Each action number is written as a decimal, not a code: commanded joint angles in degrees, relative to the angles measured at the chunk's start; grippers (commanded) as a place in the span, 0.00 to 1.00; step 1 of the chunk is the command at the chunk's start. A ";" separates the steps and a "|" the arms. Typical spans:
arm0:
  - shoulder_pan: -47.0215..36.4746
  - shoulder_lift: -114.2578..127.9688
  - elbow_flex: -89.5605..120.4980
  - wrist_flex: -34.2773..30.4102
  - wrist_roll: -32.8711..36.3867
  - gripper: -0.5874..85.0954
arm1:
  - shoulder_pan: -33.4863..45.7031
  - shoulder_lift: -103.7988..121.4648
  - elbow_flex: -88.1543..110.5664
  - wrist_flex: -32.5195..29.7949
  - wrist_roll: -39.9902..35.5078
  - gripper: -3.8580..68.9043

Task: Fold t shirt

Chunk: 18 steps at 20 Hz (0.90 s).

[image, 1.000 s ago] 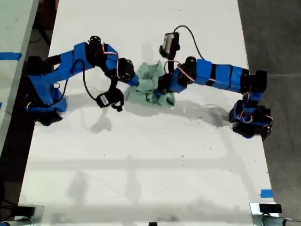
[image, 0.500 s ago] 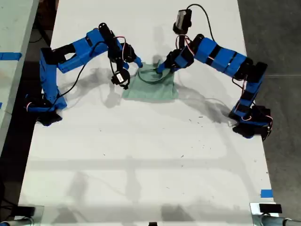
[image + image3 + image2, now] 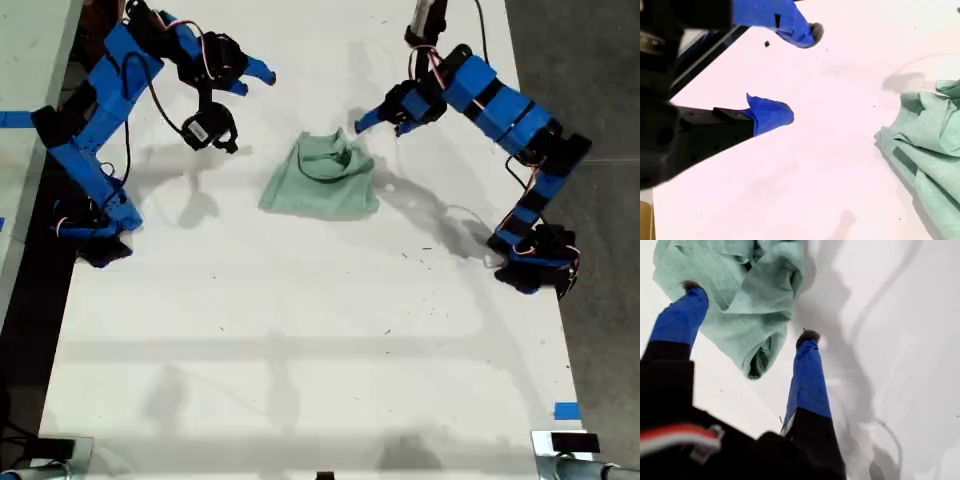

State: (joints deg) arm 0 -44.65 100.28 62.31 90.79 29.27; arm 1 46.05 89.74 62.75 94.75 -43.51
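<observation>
The t shirt (image 3: 322,180) lies as a pale mint-green folded bundle on the white table (image 3: 300,330), with its dark neckline loop on top. My first gripper (image 3: 380,122) is open, raised just off the shirt's far corner towards the exterior view's right. In the first wrist view its fingers (image 3: 807,370) straddle the t shirt (image 3: 735,325) below, holding nothing. My second gripper (image 3: 255,80) is open and sits high towards the exterior view's upper left, well apart from the cloth. The second wrist view shows my second gripper (image 3: 801,72) empty over bare table, with the t shirt (image 3: 930,150) off to one side.
Both arm bases stand at the table's sides, one (image 3: 90,225) on the exterior view's left and one (image 3: 535,260) on its right. A blue tape mark (image 3: 567,410) sits near the front corner on the exterior view's right. Another table (image 3: 25,60) borders the exterior view's left.
Both grippers have let go of the shirt, opened and pulled up and outward. The shirt, bunched and lifted a second ago, now lies flat and folded.
</observation>
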 commanded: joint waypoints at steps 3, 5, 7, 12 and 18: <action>14.94 18.19 10.63 0.18 -9.32 0.14 | -10.99 27.42 16.35 4.22 3.34 0.40; 21.53 33.75 26.81 -0.35 -19.86 0.05 | -17.93 45.44 34.37 3.16 9.58 0.27; 29.00 47.20 45.97 -4.75 -30.50 0.00 | -26.81 66.27 53.88 -0.88 17.31 0.11; 35.60 60.21 90.79 -31.90 -38.67 0.07 | -42.45 108.98 92.20 -4.83 26.72 0.07; 37.88 104.33 121.20 -29.88 -43.24 0.08 | -46.93 111.36 110.21 -12.04 29.53 0.12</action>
State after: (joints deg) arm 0 -8.61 196.26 179.91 62.58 -12.13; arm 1 0.79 201.09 169.37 85.61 -13.97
